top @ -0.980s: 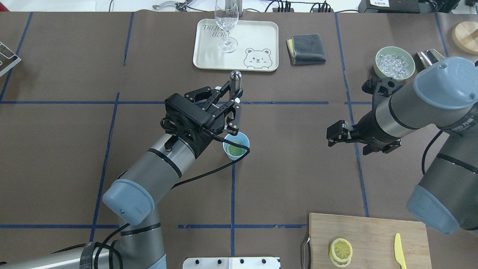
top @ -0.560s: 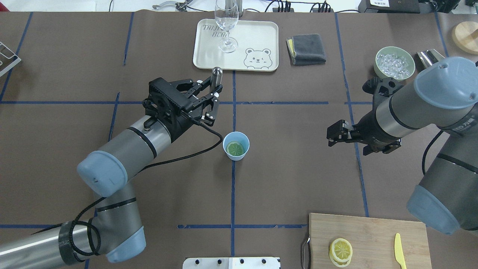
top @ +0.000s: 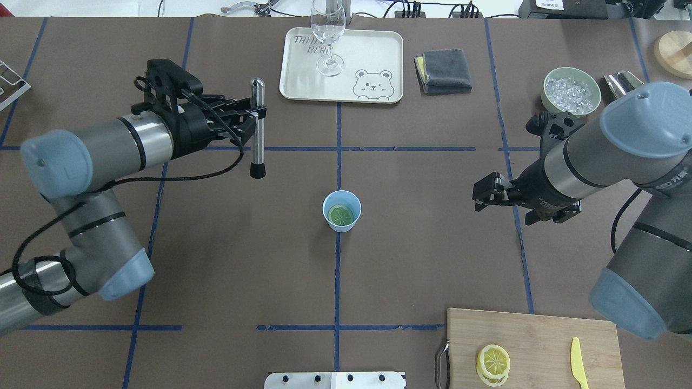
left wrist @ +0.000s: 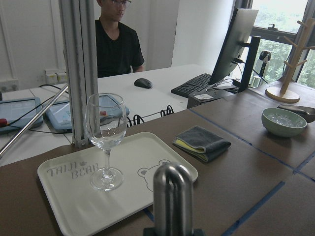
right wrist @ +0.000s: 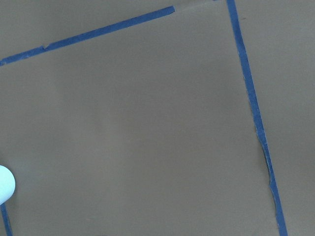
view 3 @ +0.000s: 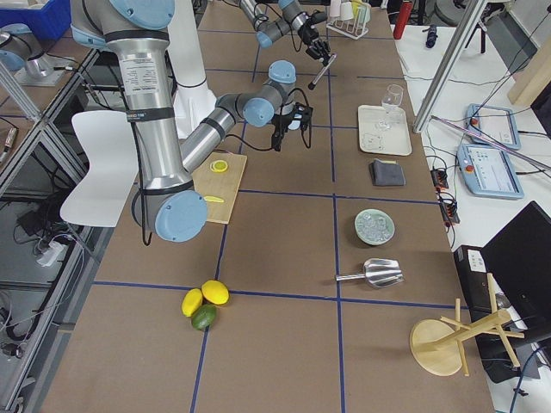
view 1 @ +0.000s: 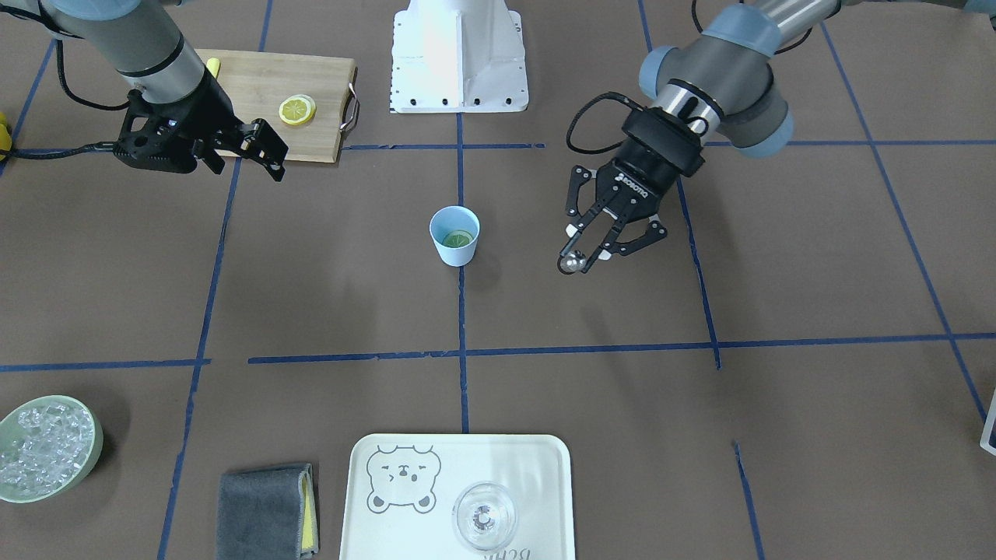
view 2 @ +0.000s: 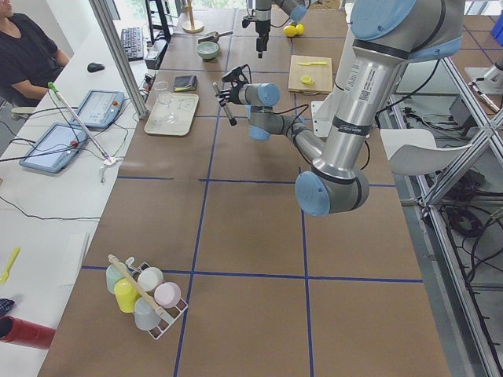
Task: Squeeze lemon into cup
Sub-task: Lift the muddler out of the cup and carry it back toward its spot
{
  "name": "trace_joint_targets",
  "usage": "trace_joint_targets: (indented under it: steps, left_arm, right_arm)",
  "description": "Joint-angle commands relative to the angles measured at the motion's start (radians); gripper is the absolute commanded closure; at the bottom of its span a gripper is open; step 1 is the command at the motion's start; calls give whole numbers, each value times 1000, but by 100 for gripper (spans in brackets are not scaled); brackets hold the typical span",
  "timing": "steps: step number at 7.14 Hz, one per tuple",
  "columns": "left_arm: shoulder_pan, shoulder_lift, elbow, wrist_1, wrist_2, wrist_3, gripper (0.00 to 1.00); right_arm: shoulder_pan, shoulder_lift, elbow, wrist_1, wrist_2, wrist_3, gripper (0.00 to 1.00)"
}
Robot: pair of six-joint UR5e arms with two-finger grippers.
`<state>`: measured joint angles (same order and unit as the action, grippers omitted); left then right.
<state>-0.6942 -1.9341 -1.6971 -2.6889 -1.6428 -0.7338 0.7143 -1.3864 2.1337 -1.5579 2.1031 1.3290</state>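
The light-blue cup (top: 341,200) (view 1: 454,250) stands at the table's middle with a lemon slice (top: 341,215) (view 1: 458,239) lying inside it. My left gripper (top: 255,114) (view 1: 593,250) is shut on a metal muddler (top: 258,129) (view 1: 574,263) (left wrist: 172,196) and holds it above the table, well to the cup's left and farther back. My right gripper (top: 483,195) (view 1: 268,155) hovers open and empty to the cup's right. The cup's edge shows in the right wrist view (right wrist: 5,184).
A cutting board (top: 540,335) at the front right carries stacked lemon slices (top: 493,363) and a yellow knife (top: 579,363). At the back are a cream tray (top: 373,59) with a wine glass (top: 328,38), a folded cloth (top: 444,70) and a green bowl of ice (top: 571,91).
My left arm has swung left and back, away from above the cup, with the muddler still in its grip. The right arm has not moved.
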Motion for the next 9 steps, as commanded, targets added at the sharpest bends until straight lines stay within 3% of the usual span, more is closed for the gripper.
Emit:
trace_joint_targets:
  steps: [1,3,4,7,8,9]
  left_arm:
    - [-161,108,-9,62,-310,-50,100]
    - [-295,216,-32,260,-513,-41,100]
    - [-320,255,-21,292,-544,-39,100]
    - [-311,283,-10,689,-562,44,100]
    - [-309,287,25,786,-554,208,100]
    - [-306,270,65,800,-552,227,100]
  right_arm:
    - [-1,1,0,1,0,16,0]
    - [0,0,0,1,0,21,0]
    - [1,0,0,1,0,21,0]
    - [1,-2,-11,-1,0,21,0]
    - [1,-2,-11,-1,0,21,0]
    - [1,-3,-9,-1,0,21,0]
